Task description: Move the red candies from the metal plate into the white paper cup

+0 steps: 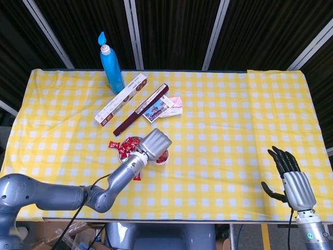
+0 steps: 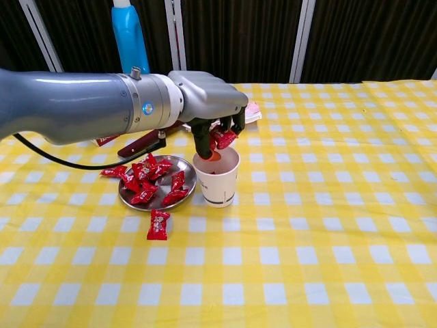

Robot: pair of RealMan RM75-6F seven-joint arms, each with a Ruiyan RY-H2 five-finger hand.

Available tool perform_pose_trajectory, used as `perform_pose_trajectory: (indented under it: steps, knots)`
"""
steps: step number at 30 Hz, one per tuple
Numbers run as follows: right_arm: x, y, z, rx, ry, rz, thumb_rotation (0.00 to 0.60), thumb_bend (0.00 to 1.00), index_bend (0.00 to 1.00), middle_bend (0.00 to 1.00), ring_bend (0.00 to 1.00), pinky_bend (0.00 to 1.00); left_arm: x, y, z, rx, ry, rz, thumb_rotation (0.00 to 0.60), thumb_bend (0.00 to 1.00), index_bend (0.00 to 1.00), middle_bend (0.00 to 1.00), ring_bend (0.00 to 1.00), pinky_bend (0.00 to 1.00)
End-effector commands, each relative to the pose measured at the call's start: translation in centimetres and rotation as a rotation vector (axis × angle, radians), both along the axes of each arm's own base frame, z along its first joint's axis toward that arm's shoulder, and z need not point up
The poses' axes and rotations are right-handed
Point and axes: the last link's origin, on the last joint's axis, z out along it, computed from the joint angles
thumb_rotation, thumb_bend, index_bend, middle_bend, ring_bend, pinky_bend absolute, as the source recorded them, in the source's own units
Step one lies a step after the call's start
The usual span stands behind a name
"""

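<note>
My left hand (image 2: 208,102) hangs right over the white paper cup (image 2: 218,179) and pinches a red candy (image 2: 224,138) just above the cup's mouth. In the head view that left hand (image 1: 156,143) covers most of the cup (image 1: 163,157). The metal plate (image 2: 157,196) sits left of the cup with several red candies (image 2: 146,171) in it. One candy (image 2: 158,225) lies on the cloth in front of the plate, and another candy (image 2: 113,171) lies off its left rim. My right hand (image 1: 294,179) rests open at the table's near right edge, far from everything.
At the back left stand a blue bottle (image 1: 111,63), a long white box (image 1: 120,98), a dark red box (image 1: 141,109) and some printed packets (image 1: 164,108). The yellow checked cloth (image 2: 328,225) covers the table.
</note>
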Motion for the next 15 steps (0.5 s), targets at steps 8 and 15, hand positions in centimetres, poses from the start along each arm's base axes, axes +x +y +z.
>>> perform_pose_trajectory:
  steps: [8,15]
  knots:
    - [0.07,0.07,0.02,0.001,-0.001,0.004,0.600,0.39,0.00,0.00,0.00,0.00,0.20,-0.27,-0.10,0.000,0.017,-0.017,0.600,0.31,0.58,0.64,0.88,0.94]
    - [0.11,0.11,0.03,-0.001,-0.002,0.006,0.600,0.39,0.00,0.00,0.00,0.00,0.04,-0.35,0.10,0.005,0.019,-0.020,0.600,0.29,0.54,0.61,0.88,0.94]
